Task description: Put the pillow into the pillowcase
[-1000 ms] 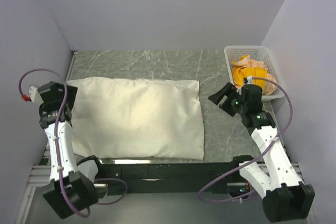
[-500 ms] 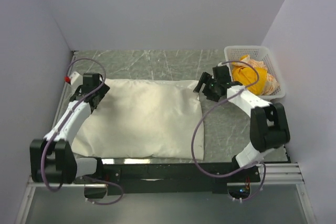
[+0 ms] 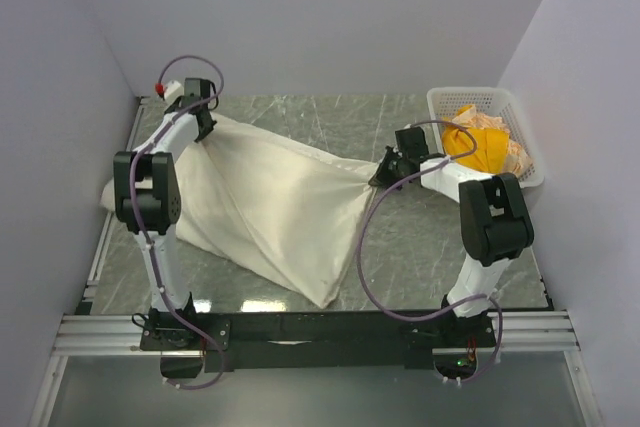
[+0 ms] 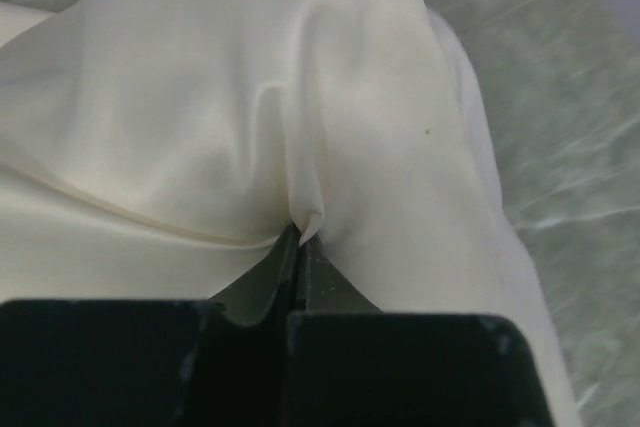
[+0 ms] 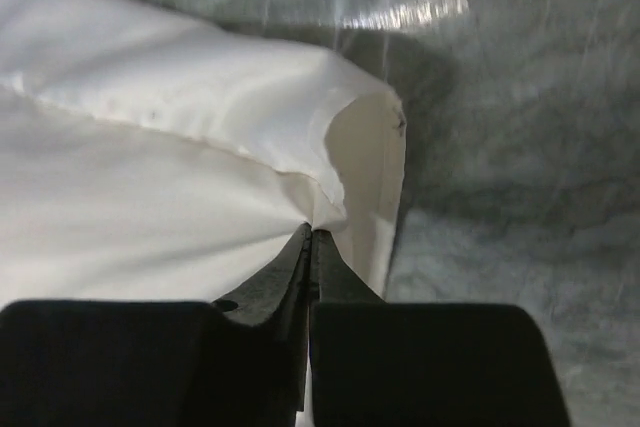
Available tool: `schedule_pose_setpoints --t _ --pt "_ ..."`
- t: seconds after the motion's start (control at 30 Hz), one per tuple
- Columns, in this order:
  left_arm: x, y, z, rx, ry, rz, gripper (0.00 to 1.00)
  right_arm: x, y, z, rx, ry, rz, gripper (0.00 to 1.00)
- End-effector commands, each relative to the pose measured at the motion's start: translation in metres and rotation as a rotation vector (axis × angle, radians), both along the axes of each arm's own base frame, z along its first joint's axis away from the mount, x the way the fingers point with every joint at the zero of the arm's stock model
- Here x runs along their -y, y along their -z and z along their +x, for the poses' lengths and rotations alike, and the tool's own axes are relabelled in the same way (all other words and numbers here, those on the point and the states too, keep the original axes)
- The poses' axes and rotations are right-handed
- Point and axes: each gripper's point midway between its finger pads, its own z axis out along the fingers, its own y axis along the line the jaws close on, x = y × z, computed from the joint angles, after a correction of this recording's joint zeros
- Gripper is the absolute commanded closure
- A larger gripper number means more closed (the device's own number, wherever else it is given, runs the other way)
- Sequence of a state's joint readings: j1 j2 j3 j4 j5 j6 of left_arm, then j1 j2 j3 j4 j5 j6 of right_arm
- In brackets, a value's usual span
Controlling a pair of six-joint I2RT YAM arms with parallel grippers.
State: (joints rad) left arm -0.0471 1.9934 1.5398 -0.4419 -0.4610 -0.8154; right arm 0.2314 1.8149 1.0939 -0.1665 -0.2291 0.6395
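Note:
The cream pillowcase (image 3: 270, 207) hangs stretched between both grippers, its far edge lifted off the table and its bulky lower part sagging toward the near edge. My left gripper (image 3: 203, 119) is shut on the far left corner; in the left wrist view a fold of the pillowcase (image 4: 250, 97) is pinched in the left gripper (image 4: 300, 237). My right gripper (image 3: 383, 169) is shut on the right corner. In the right wrist view the right gripper (image 5: 312, 232) pinches the pillowcase (image 5: 150, 197) beside an open hem. The pillow is hidden; I cannot tell if it is inside.
A white basket (image 3: 437, 105) with an orange-yellow cloth (image 3: 475, 142) stands at the far right. The grey marbled table (image 3: 440, 247) is walled in on the left, back and right. A black rail runs along the near edge.
Both arms swung down to the fabric's far corners and shut on them. The cream bundle went from lying flat to hanging stretched and tented between the grippers.

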Motion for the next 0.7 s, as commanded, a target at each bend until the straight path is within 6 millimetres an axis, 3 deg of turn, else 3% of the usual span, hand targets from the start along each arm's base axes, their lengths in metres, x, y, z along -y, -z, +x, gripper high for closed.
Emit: schedule_pose_setpoints --t 0.0,0.07,0.1,0.13,0.23,0.27,0.3,0.37,0.4,0.43,0.47,0.5,0.53,0.57,0.6,0.63,0.67 --pt "0.014 -0.026 0.066 0.088 0.173 -0.026 0.99 0.018 -0.035 -0.009 0.087 0.056 -0.020 1.00" --pt "0.032 -0.045 0.086 0.171 0.286 -0.054 0.99 0.041 -0.036 -0.012 0.091 0.135 -0.015 1.00" --pt "0.049 -0.052 0.088 0.196 0.348 -0.094 0.97 0.047 -0.050 -0.009 0.130 0.167 0.017 1.00" --pt "0.058 -0.057 0.088 0.205 0.384 -0.098 0.93 0.057 -0.051 -0.009 0.134 0.196 0.023 1.00" --pt "0.082 -0.072 0.077 0.220 0.449 -0.108 0.67 0.084 -0.052 -0.011 0.132 0.279 0.026 1.00" --pt "0.087 -0.078 0.073 0.233 0.459 -0.116 0.41 0.086 -0.043 -0.019 0.117 0.291 0.028 1.00" --pt "0.095 -0.104 0.066 0.282 0.470 -0.122 0.33 0.086 -0.050 -0.019 0.151 0.301 0.042 0.98" --pt "0.104 -0.109 0.047 0.297 0.480 -0.174 0.26 0.080 -0.042 -0.027 0.133 0.289 0.050 0.93" --pt "0.107 -0.137 0.032 0.339 0.471 -0.179 0.24 0.079 -0.040 -0.030 0.128 0.282 0.041 0.84" --pt "0.100 -0.125 0.016 0.314 0.391 -0.196 0.21 0.079 -0.039 -0.032 0.129 0.280 0.024 0.76" --pt "0.100 -0.154 -0.003 0.381 0.371 -0.201 0.21 0.081 -0.040 -0.032 0.137 0.288 0.000 0.57" --pt "0.106 -0.156 -0.015 0.398 0.325 -0.231 0.20 0.078 -0.045 -0.034 0.145 0.270 -0.017 0.48" --pt "0.103 -0.131 -0.036 0.353 0.287 -0.228 0.17 0.078 -0.047 -0.035 0.150 0.271 -0.029 0.41" --pt "0.101 -0.150 -0.053 0.407 0.267 -0.222 0.17 0.080 -0.055 -0.030 0.175 0.281 -0.046 0.32" --pt "0.111 -0.144 -0.066 0.401 0.276 -0.232 0.17 0.081 -0.061 -0.031 0.182 0.281 -0.057 0.29" --pt "0.114 -0.121 -0.084 0.352 0.256 -0.245 0.18 0.077 -0.064 -0.031 0.190 0.271 -0.064 0.28" --pt "0.114 -0.128 -0.097 0.372 0.235 -0.238 0.19 0.073 -0.071 -0.029 0.201 0.262 -0.064 0.28"
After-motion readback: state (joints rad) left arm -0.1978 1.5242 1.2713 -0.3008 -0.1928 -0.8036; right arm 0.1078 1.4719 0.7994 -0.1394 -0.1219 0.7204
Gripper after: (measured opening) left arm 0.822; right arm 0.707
